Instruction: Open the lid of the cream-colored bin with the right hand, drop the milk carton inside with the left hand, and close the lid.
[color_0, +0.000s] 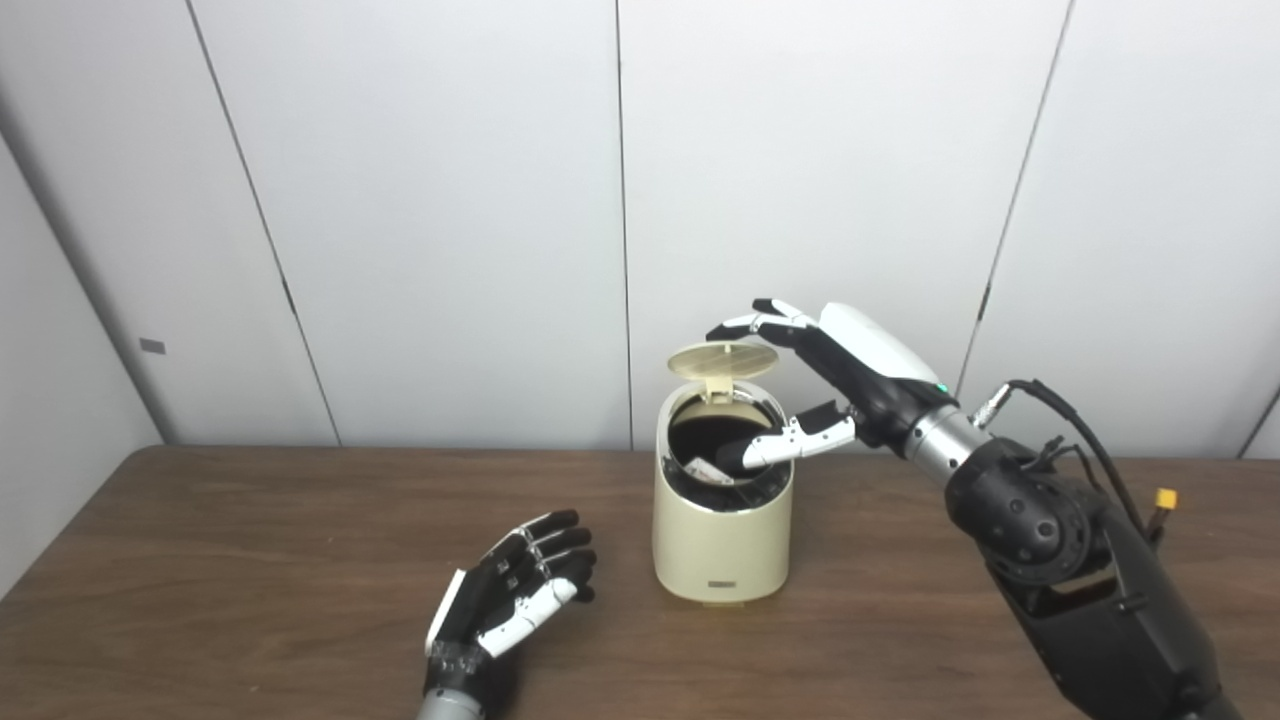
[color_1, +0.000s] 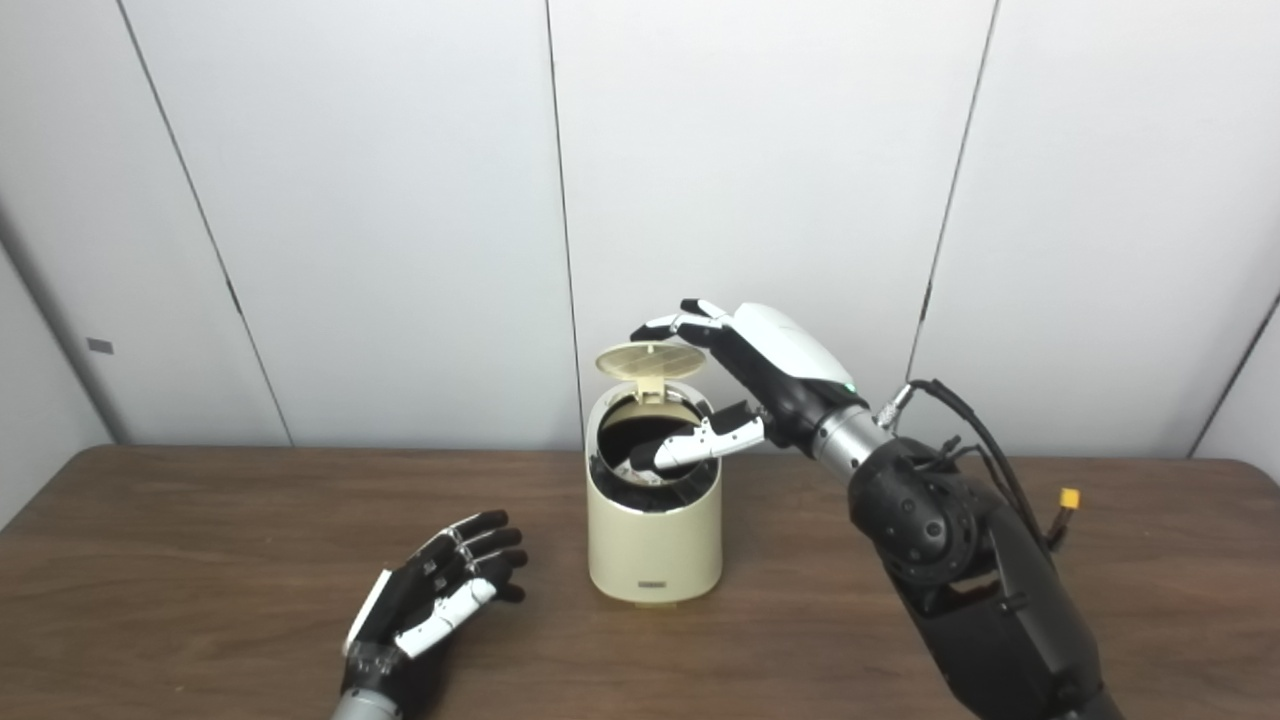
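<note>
The cream-colored bin (color_0: 721, 540) stands on the brown table, near the middle. Its round lid (color_0: 722, 360) is raised on its back hinge. A pale object, likely the milk carton (color_0: 707, 469), shows inside the dark opening. My right hand (color_0: 838, 372) is open above the bin, fingertips (color_0: 745, 325) over the top of the lid, thumb over the opening. My left hand (color_0: 520, 592) is open and empty, palm up, low over the table to the left of the bin.
The brown wooden table (color_0: 250, 560) spreads left and right of the bin. White wall panels stand behind it. My right arm (color_0: 1060, 560) with its cables crosses the table's right side.
</note>
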